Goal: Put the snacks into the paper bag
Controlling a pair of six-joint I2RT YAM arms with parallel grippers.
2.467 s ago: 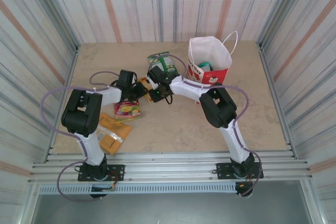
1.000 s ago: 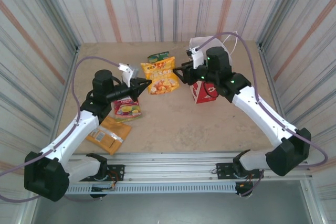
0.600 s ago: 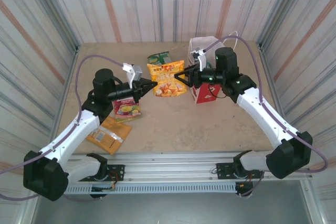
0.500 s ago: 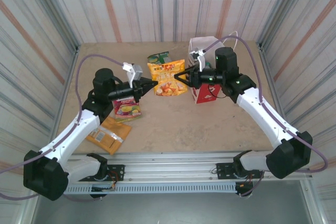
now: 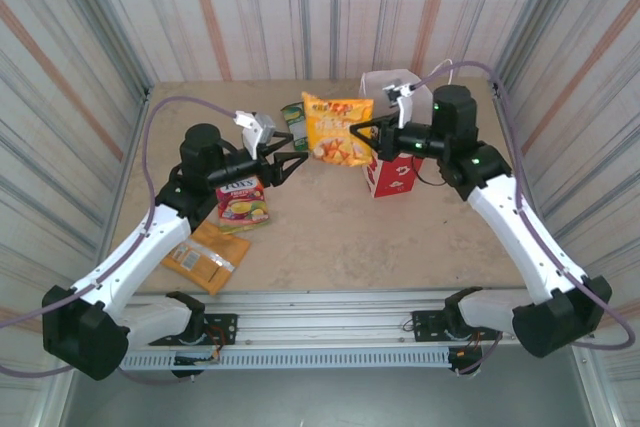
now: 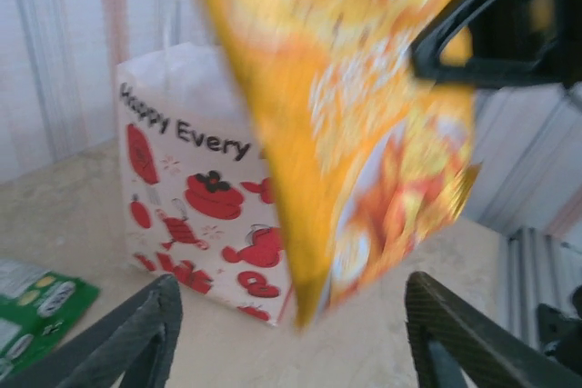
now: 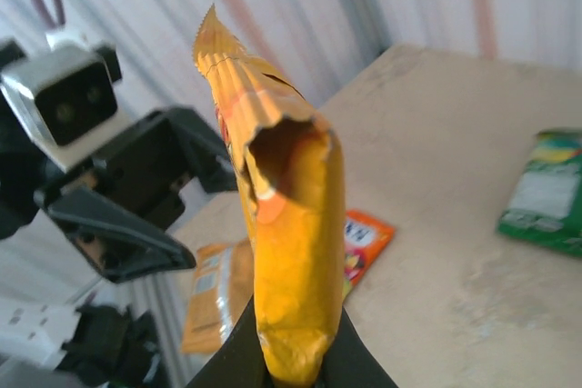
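R gripper (image 5: 356, 137), top centre of overhead view, is pinched shut on a glossy yellow-orange snack bag (image 5: 338, 127). It's held up off the beige table (image 5: 400, 237), just left of the upright red paper gift bag w/ white inside (image 5: 392, 175). L gripper (image 5: 293, 165) sits just left of the snack, jaws spread wide, gripping nothing. Flat green packet (image 5: 293, 117) lies above it in frame. Red/yellow-green candy bag (image 5: 243, 199) & flat orange pouch (image 5: 207, 252) lie lower left.

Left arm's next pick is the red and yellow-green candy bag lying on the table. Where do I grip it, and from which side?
Pinch the candy bag by its right-hand edge, dropping the open left gripper straight down. It lies flat, so probably only an edge can be caught, and that edge faces bare table; the orange pouch crowds its near-left corner.
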